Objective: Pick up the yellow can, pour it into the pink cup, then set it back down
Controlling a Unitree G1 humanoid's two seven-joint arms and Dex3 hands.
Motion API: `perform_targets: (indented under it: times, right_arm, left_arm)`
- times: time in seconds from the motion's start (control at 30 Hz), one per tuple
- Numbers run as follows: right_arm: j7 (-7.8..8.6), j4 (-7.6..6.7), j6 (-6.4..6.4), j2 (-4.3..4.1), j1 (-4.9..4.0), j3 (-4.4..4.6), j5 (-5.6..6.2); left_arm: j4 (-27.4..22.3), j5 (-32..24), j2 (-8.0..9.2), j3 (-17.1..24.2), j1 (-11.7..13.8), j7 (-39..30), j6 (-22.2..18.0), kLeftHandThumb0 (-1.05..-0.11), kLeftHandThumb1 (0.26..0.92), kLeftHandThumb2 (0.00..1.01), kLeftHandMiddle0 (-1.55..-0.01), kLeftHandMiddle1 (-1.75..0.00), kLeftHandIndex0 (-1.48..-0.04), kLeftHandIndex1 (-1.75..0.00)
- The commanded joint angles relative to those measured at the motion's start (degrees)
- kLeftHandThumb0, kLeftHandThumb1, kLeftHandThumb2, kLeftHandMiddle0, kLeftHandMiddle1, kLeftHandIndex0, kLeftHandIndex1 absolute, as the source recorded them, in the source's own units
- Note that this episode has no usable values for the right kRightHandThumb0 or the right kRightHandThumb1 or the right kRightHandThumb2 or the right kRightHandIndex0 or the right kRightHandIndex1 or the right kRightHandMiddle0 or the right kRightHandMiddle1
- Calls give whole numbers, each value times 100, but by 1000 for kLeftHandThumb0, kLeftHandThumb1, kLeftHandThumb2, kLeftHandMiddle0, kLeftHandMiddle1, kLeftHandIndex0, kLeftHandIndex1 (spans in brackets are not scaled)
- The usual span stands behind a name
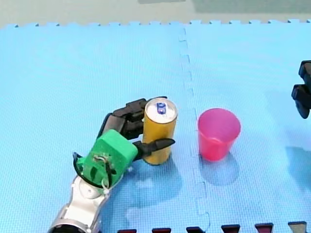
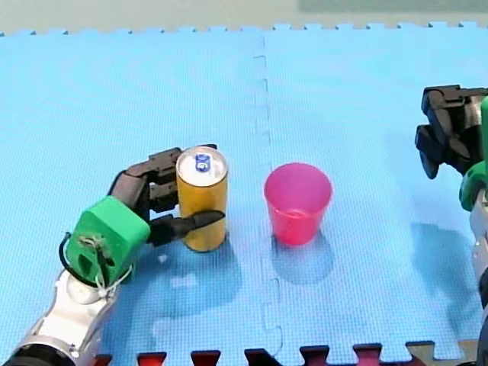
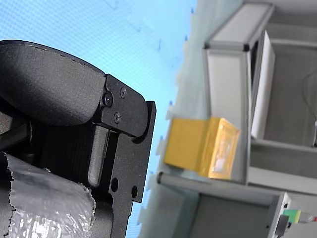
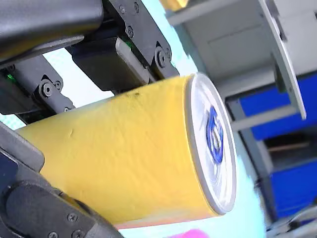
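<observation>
My left hand (image 2: 156,206) pinching yellow can (image 2: 202,202), thumb front, fingers behind; I'd squeeze firm, lift straight, tip toward pink cup (image 2: 297,202) just past my fingertips. Right hand (image 2: 446,130) well apart.

The yellow can (image 2: 202,200) had a matt, faintly dimpled side and a shiny bare-metal lid. The pink cup (image 2: 297,202) was smooth, slightly translucent plastic. Under them lay a blue foam mat (image 2: 366,99), finely grained. The fingers (image 2: 194,221) of the left hand (image 2: 152,202) gripping the can were matt black plastic, its wrist housing (image 2: 107,232) smooth green plastic. The right hand (image 2: 446,130) looked matt black too.
</observation>
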Motion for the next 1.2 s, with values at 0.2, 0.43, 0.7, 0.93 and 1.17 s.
perform_targets:
  times: [0.2,0.43,0.7,0.93,1.17]
  right_arm:
    - [-104,-9,-53,18,16,61,-47]
    - [-160,3,-66,41,22,100,-83]
    - [-185,10,-95,59,39,113,-106]
    - [-209,11,-116,69,42,132,-127]
    - [-200,20,-118,84,33,130,-114]
  left_arm:
    - [-970,-583,-42,384,-439,-174,644,-413,766,0,-1375,-21,-1240,-1]
    - [-1526,-525,-59,443,-556,121,918,-400,761,0,-1392,-21,-1241,-1]
    - [-1549,-477,-68,485,-731,207,892,-393,759,0,-1396,-14,-1240,0]
    - [-1164,-481,-59,538,-1035,194,900,-386,758,0,-1399,-11,-1240,0]
    - [-303,319,166,342,-1719,1019,962,-375,756,0,-1405,-10,-1245,-2]
